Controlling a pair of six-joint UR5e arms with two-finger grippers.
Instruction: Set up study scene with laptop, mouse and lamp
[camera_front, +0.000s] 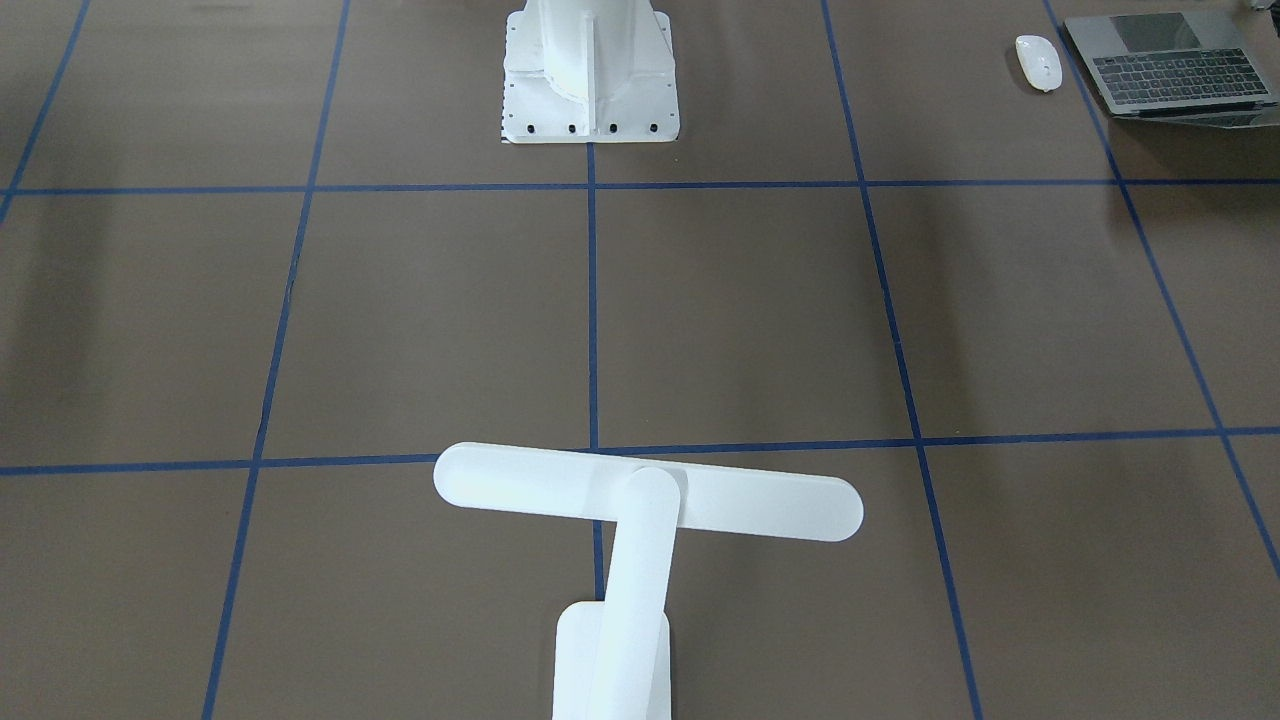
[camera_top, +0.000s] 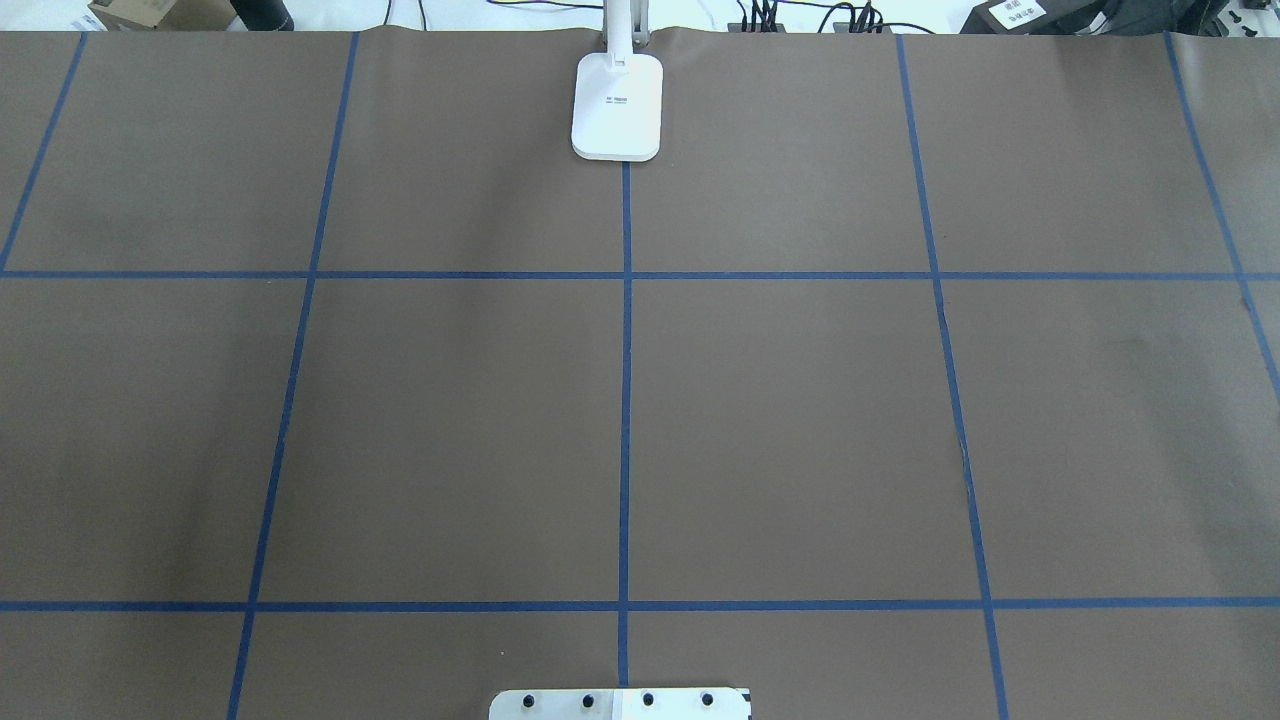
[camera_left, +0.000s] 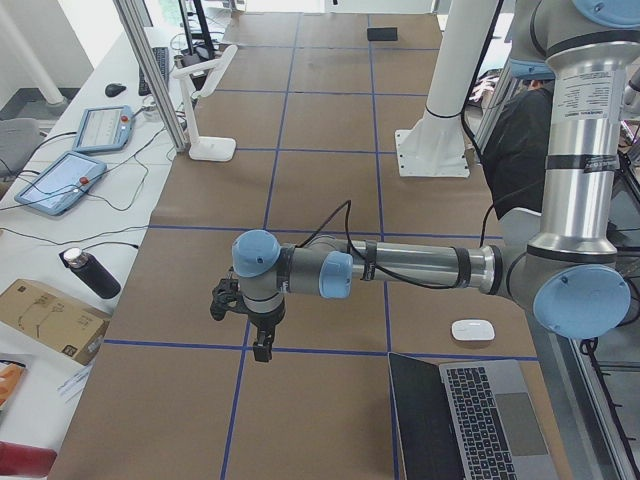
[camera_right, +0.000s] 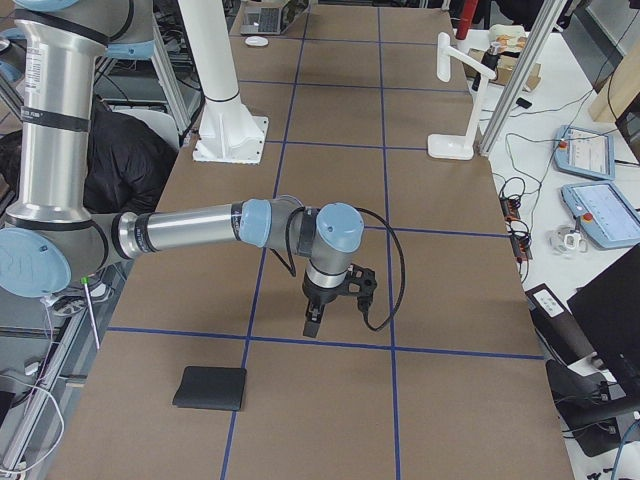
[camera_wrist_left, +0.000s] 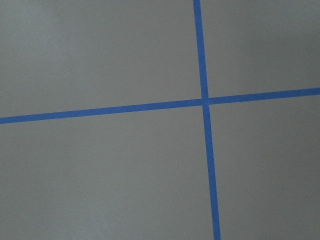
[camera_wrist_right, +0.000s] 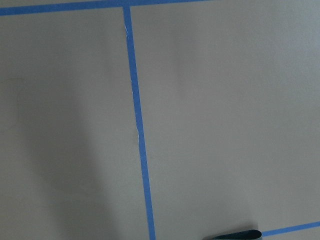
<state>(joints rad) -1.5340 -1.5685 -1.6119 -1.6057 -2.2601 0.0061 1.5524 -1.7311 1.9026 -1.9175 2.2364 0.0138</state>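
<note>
The laptop lies open at the table corner on my left side, beside my base, with the white mouse next to it. In the left side view the laptop and the mouse sit under my left arm. The white lamp stands at the far middle edge, and its base shows from overhead. My left gripper hangs over bare table, away from all three. My right gripper hangs over bare table too. Both show only in the side views, so I cannot tell whether they are open or shut.
A black square mat lies near the table end on my right side. The white pedestal with its bolted plate stands at the near middle edge. Tablets, a bottle and boxes sit on the bench past the far edge. Blue tape lines grid the brown table.
</note>
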